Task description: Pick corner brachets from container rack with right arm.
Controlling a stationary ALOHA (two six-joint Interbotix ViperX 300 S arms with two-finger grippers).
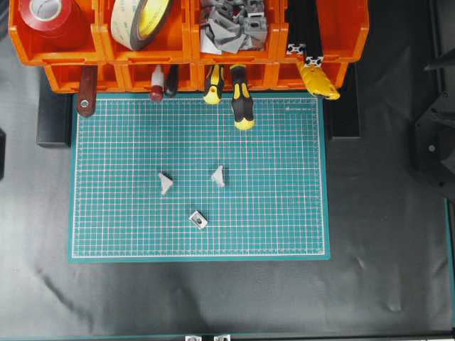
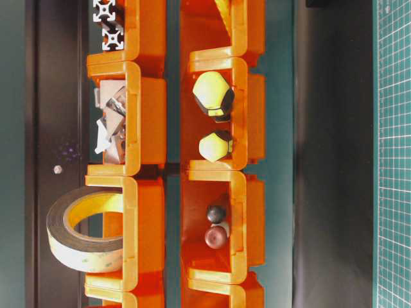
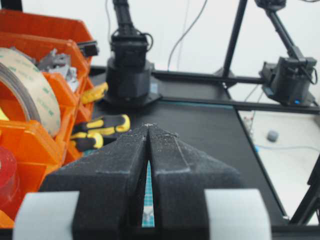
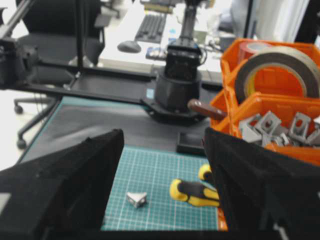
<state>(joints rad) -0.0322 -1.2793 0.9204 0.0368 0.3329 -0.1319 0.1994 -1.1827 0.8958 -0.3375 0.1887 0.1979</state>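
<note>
Hanging empty with jaws standing wide, the black two-finger right gripper (image 4: 162, 190) is facing the small light-grey metal corner brachets (image 4: 280, 127), which are lying ahead-right in the bright orange plastic container rack (image 4: 260, 107).

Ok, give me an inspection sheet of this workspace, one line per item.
Surface: green cutting mat on black table cover.
Job's things: three corner brachets lie loose on the mat; more fill one bin of the container rack.
Clutter: tape rolls, red tape roll, screwdrivers, black extrusion bars.
Grippers: left tool shut, empty; right tool open, empty.
Cables: thin wires behind the far arm base.
Surroundings: desk with keyboard, office chair.
</note>
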